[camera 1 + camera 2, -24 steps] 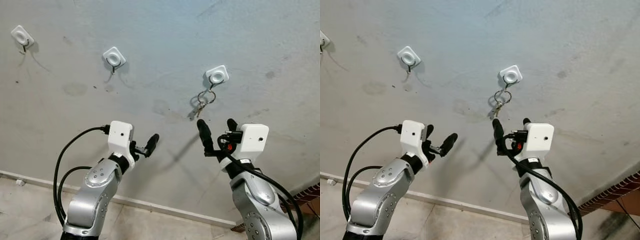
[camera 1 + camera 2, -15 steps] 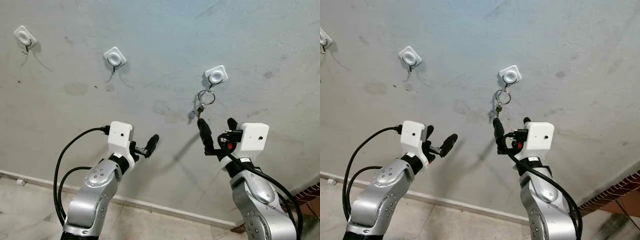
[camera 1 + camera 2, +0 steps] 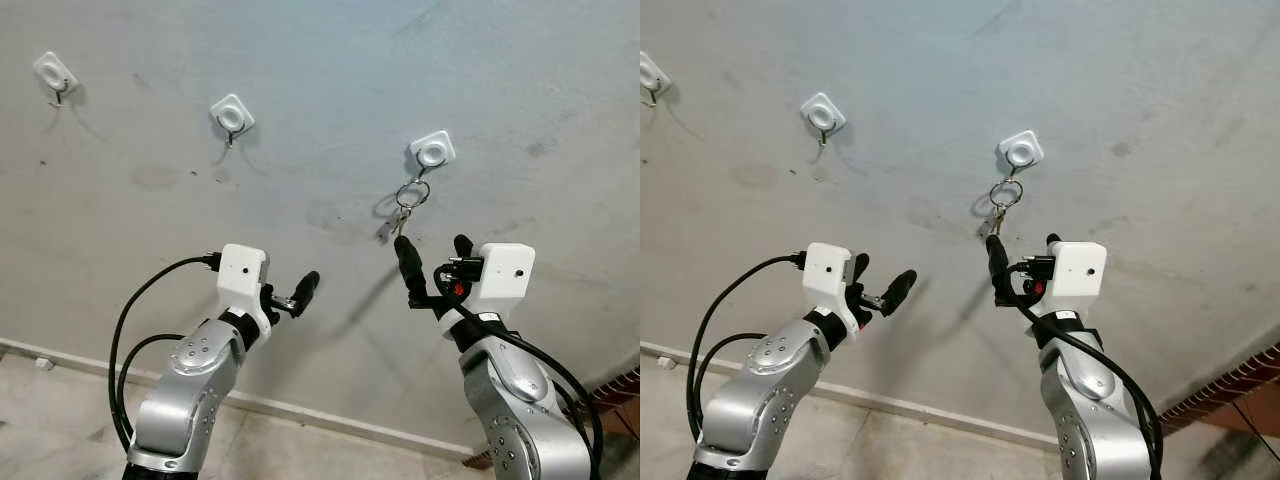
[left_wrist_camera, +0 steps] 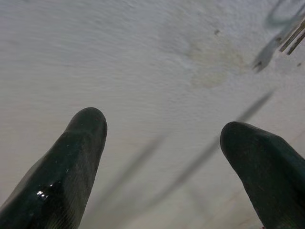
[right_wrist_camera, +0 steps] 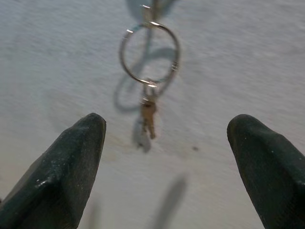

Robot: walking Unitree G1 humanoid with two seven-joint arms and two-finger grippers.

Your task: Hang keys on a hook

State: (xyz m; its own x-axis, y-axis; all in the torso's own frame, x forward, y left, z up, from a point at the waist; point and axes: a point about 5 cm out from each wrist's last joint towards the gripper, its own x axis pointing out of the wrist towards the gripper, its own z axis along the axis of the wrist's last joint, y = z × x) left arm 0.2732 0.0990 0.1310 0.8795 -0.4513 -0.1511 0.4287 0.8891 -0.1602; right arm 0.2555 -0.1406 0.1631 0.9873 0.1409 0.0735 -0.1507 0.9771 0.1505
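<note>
The keys (image 3: 407, 203) hang from the hook (image 3: 434, 152) just above the right gripper (image 3: 436, 257), whose fingers are spread apart. The left gripper (image 3: 287, 296) is also apart, before a stained grey wall (image 3: 320, 80).

Three white hooks sit on the wall — one far left (image 3: 53, 73), one further along (image 3: 231, 113), one to the right (image 3: 433, 152); a single key ring (image 3: 412, 194) hangs from that last hook, and how many keys (image 5: 148, 117) dangle from it cannot be told; two silver arms reach up — one left gripper (image 3: 291, 293), one right gripper (image 3: 433, 268), each with two black fingers spread apart.
</note>
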